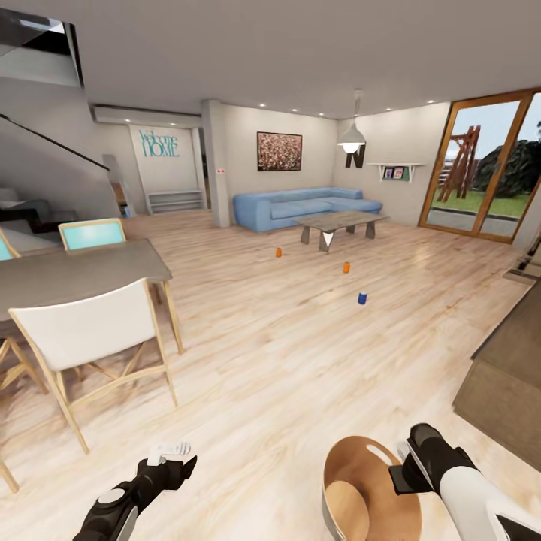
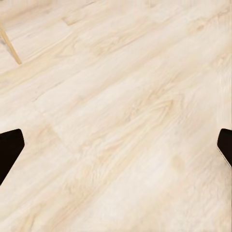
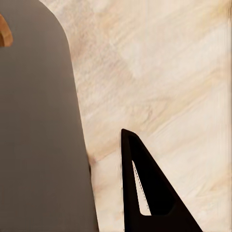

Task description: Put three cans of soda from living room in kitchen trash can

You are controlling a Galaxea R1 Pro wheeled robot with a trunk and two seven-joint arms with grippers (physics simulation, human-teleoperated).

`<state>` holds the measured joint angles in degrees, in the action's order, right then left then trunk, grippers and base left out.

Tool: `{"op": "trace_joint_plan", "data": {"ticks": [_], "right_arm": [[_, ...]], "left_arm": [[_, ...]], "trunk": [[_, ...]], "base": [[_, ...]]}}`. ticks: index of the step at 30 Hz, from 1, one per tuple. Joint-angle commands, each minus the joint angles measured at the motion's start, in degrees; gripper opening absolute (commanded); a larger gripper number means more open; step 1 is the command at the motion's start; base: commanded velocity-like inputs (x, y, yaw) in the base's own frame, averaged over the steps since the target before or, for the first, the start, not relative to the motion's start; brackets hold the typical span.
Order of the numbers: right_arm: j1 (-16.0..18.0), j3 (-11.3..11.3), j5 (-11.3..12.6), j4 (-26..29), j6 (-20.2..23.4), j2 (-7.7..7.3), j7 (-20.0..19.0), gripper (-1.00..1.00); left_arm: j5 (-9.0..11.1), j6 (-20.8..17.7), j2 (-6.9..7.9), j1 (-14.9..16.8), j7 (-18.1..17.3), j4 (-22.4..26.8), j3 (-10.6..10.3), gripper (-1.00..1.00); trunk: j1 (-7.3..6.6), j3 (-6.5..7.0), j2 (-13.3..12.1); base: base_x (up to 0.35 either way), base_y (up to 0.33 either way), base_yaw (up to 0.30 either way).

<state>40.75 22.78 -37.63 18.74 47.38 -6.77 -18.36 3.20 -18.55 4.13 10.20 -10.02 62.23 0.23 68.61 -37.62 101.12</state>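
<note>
left gripper [image 1: 171, 453] low over bare plank floor [image 2: 116, 96], fingers spread wide, empty | right gripper [image 1: 402, 469] clamped on rim of tash can [image 1: 361, 488], bin held just beside it | blue soda can [image 1: 362, 298] well ahead on floor | orange cans [image 1: 346, 267] [image 1: 278, 252] farther, near low table [image 1: 340, 221] | sofa [image 1: 300, 205] behind

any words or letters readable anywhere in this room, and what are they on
"Welcome HOME", teal lettering on the far white wall; the upper word is thin script and only roughly legible.
"N", a big dark letter standing against the wall behind the pendant lamp.
The small framed pictures on the wall shelf are too small to read.
The soda cans on the floor show no legible label.
</note>
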Motion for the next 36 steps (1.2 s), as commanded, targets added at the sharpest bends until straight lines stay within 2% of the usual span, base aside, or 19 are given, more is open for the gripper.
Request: {"op": "trace_joint_plan", "data": {"ticks": [1, 11, 24, 36], "right_arm": [[0.03, 0.17, 0.8, 0.0, 0.07, 0.0, 0.0, -1.0], [-0.05, 0.36, 0.96, 0.0, -1.26, 0.0, 0.0, -1.0], [-0.05, 0.42, 0.98, -0.02, -2.42, 0.0, 0.02, -1.0], [-0.05, 0.5, 1.13, -0.16, -4.91, 0.09, -0.3, -1.0]], "left_arm": [[-0.01, 0.0, 0.0, 0.0, 0.0, 0.0, 0.01, 1.0], [-0.11, 0.0, 0.0, 0.0, 0.0, 0.0, 0.11, 1.0], [-0.12, 0.0, 0.0, 0.0, -0.07, 0.0, 0.13, 1.0], [-0.13, 0.0, 0.0, 0.0, -0.09, 0.0, 0.11, 1.0]], "trunk": [[0.0, 0.01, 0.0], [0.0, -0.01, 0.0], [0.0, -0.1, 0.0], [0.0, -0.11, 0.0]], "base": [[0.288, -0.17, 0.0], [0.31, -0.068, -0.008], [0.324, -0.004, -0.164], [0.326, 0.0, -0.025]]}}
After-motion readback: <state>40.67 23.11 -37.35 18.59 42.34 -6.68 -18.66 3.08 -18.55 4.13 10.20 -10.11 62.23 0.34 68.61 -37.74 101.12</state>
